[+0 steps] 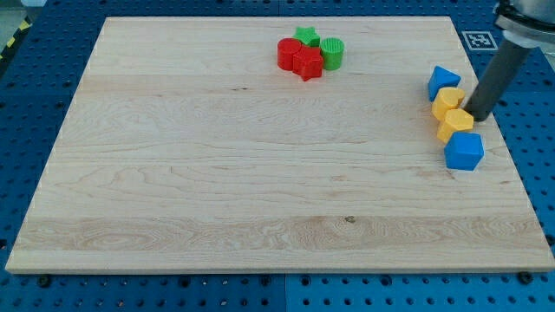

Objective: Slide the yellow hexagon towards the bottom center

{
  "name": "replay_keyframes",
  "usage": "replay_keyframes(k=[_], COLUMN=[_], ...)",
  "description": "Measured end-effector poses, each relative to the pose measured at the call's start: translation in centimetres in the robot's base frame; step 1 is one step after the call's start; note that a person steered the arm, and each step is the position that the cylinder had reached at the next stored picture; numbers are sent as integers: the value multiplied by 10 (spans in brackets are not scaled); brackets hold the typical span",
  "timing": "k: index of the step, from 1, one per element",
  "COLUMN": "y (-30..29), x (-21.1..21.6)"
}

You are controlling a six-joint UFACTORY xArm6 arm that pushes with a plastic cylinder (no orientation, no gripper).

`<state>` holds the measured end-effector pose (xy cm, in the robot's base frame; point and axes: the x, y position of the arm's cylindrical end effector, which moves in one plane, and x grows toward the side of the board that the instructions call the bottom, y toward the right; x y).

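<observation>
Two yellow blocks stand at the view's right edge of the wooden board (217,199): an upper yellow block (447,100) and a lower yellow hexagon-like block (454,124), touching each other. A blue block (443,81) sits just above them and a blue cube (465,151) just below. My tip (477,118) is at the right side of the yellow pair, touching or nearly touching them. The dark rod rises from it up to the view's top right.
A cluster at the view's top centre holds a red cylinder (289,54), a red star-like block (307,64), a green star (305,36) and a green cylinder (332,53). The board's right edge (499,130) is close behind my tip.
</observation>
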<state>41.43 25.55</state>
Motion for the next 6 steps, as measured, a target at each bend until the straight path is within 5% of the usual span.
replay_keyframes(k=[3,6], y=[13,-56], x=[1,28])
